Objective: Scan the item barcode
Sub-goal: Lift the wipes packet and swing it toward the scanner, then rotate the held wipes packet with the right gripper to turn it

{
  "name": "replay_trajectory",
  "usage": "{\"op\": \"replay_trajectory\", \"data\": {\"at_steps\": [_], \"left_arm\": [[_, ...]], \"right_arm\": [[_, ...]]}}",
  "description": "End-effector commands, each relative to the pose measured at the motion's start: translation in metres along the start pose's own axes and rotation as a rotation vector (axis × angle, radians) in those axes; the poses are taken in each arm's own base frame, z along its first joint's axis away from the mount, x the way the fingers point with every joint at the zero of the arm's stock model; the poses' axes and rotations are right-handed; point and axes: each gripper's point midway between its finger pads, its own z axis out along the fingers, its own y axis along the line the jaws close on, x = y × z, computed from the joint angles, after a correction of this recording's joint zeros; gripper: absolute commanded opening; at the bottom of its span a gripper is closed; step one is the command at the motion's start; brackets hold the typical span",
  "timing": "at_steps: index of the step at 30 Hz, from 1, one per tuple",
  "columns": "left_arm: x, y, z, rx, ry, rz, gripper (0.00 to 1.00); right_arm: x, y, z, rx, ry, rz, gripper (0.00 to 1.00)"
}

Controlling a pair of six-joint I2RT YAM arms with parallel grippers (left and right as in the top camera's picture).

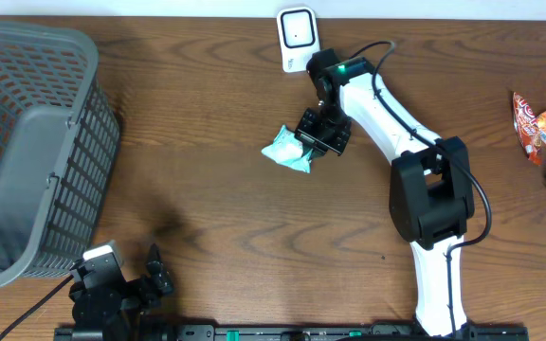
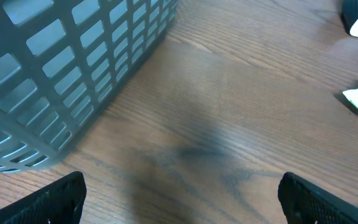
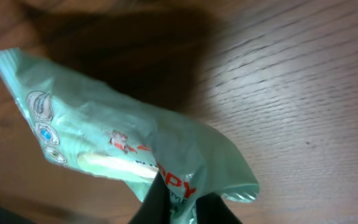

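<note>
Wooden table [image 1: 216, 199] with basket [image 1: 91, 156], scanner [image 1: 298, 34], snacks [image 1: 536, 127]

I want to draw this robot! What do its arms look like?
The right arm is white tubes with chunky black joints, a thin black cable alongside, and a small green light. Its right gripper is black. The left gripper is black too.
</note>
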Motion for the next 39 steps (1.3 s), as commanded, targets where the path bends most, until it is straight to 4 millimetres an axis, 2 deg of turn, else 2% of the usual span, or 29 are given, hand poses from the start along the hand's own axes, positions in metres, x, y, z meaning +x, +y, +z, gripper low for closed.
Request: {"op": "replay_trajectory", "data": {"at_steps": [1, 2, 5, 7, 9, 10, 13, 17, 19, 21, 24, 27, 29, 30, 35, 39], "left_arm": [[0.001, 0.001, 0.000, -0.007, 0.000, 0.000, 0.99], [0.001, 0.001, 0.000, -0.007, 0.000, 0.000, 0.99], [0.001, 0.001, 0.000, -0.007, -0.001, 0.000, 0.99], [0.001, 0.001, 0.000, -0.007, 0.000, 0.000, 0.99], [0.001, 0.001, 0.000, -0.007, 0.000, 0.000, 0.99], [0.001, 0.001, 0.000, -0.007, 0.000, 0.000, 0.99], [0.001, 0.001, 0.000, -0.007, -0.001, 0.000, 0.99], [0.001, 0.001, 0.000, -0.007, 0.000, 0.000, 0.99], [0.001, 0.001, 0.000, -0.007, 0.000, 0.000, 0.99], [0.001, 0.001, 0.000, -0.007, -0.001, 0.000, 0.99], [0.001, 0.001, 0.000, -0.007, 0.000, 0.000, 0.99], [0.001, 0.001, 0.000, -0.007, -0.001, 0.000, 0.99], [0.001, 0.001, 0.000, -0.007, 0.000, 0.000, 0.99], [0.001, 0.001, 0.000, -0.007, 0.000, 0.000, 0.99], [0.001, 0.001, 0.000, -0.007, -0.001, 0.000, 0.99], [0.001, 0.001, 0.000, -0.007, -0.001, 0.000, 0.99]], "right_arm": [[0.000, 0.005, -0.007, -0.043, 0.015, 0.120, 0.17], [0.001, 0.009, -0.009, -0.073, 0.037, 0.145, 0.34], [0.004, 0.023, -0.014, -0.165, 0.109, 0.192, 0.62], [0.006, 0.036, -0.021, -0.253, 0.167, 0.181, 0.61], [0.006, 0.042, -0.027, -0.302, 0.190, 0.148, 0.47], [0.004, 0.041, -0.029, -0.299, 0.170, 0.129, 0.45], [-0.007, 0.029, -0.033, -0.236, 0.050, 0.040, 0.48], [-0.007, 0.014, -0.049, -0.128, -0.080, -0.163, 0.50], [-0.006, 0.010, -0.057, -0.072, -0.144, -0.344, 0.51], [-0.003, 0.012, -0.059, -0.024, -0.184, -0.582, 0.56], [0.005, 0.009, -0.050, 0.094, -0.191, -0.931, 0.68], [0.009, 0.003, -0.035, 0.190, -0.182, -1.091, 0.69], [0.009, 0.006, -0.025, 0.212, -0.201, -1.115, 0.83], [0.010, 0.008, -0.020, 0.208, -0.206, -1.124, 0.85], [0.011, 0.012, 0.011, 0.257, -0.264, -1.178, 0.87], [-0.002, 0.008, 0.018, 0.440, -0.389, -1.208, 0.86]]}}
